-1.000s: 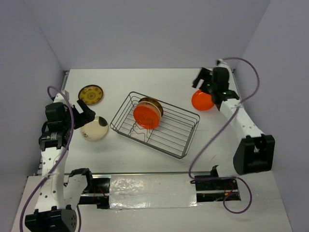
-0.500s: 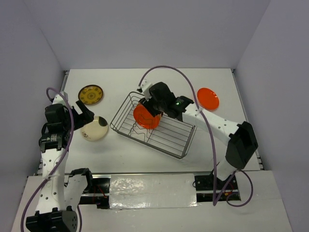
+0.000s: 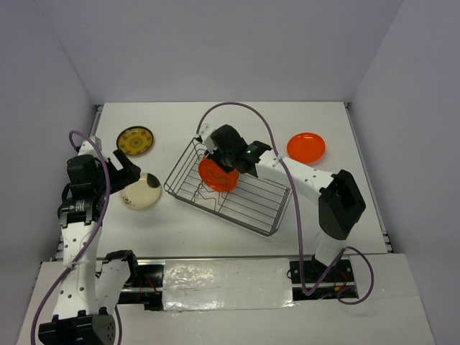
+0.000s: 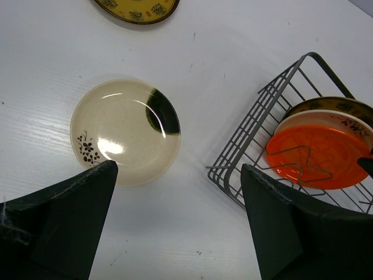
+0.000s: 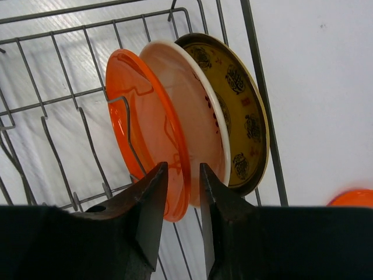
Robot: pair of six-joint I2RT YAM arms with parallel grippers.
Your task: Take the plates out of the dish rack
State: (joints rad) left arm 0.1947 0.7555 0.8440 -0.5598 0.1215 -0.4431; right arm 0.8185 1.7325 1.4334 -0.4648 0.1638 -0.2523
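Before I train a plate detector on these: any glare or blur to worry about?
Left wrist: a bright glare spot on the cream plate, its rim sharp. Right wrist: the near fingers are dark and soft, the racked plates crisp. Top external: even light, faint shadows, nothing blurred.

The white worktop (image 3: 215, 122) carries a dish rack (image 3: 253, 203) of dark wire, set askew near the middle. A cream plate (image 3: 141, 191) with a dark patch at its rim lies flat, face up, near the rack's left end. A dark yellow plate (image 3: 135, 140) with a brown pattern lies farther left and farther back, apart from the cream one. An orange-red plate (image 3: 306, 147) lies flat beyond the rack's far right corner.
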